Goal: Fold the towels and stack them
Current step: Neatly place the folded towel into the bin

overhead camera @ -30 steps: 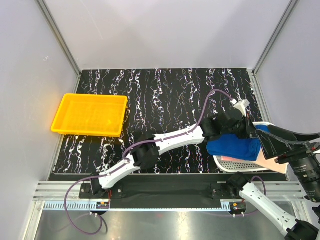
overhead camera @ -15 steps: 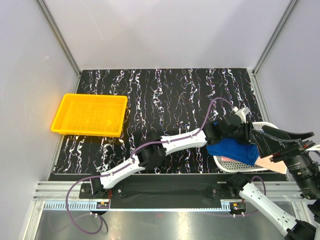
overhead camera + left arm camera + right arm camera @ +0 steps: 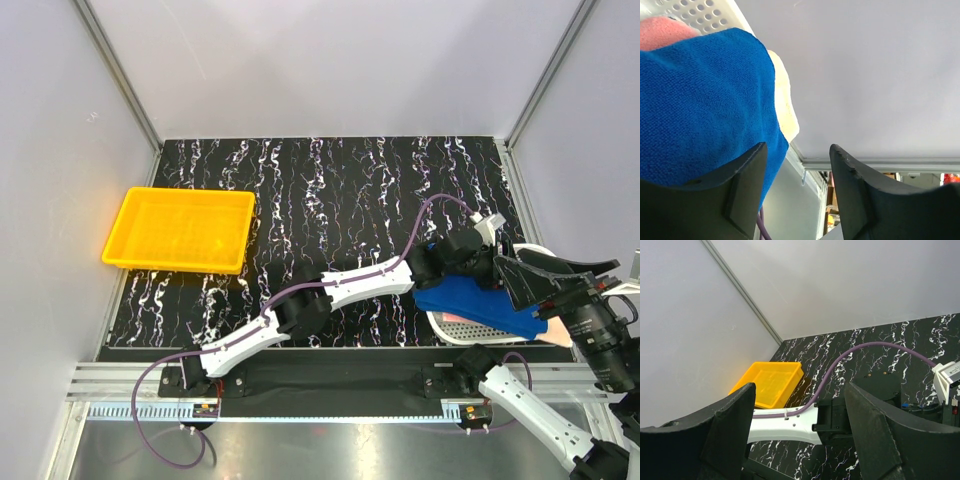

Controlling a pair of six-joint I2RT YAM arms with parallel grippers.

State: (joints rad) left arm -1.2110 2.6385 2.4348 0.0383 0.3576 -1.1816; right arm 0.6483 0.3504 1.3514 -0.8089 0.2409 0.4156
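Top external: left arm (image 3: 350, 281) stretched rightward, jaws parted beside blue towel (image 3: 472, 306).

Setting: a robotics lab test cell. Indicators:

- The counter (image 3: 330, 190), surfaced in black marble-pattern sheet, is enclosed on three sides by plain pale panels (image 3: 330, 60) held in aluminium profiles (image 3: 117, 70).
- Two white-and-black robot arms, the left arm (image 3: 355, 275) and the right arm (image 3: 520, 395), are bolted to a slotted aluminium rail (image 3: 110, 385) at the near edge.
- A purple cable (image 3: 880, 344) runs exposed along the left arm.
- A camera (image 3: 600, 335) is fitted on the right arm.
- A yellow plastic tray (image 3: 180, 230) sits on the counter
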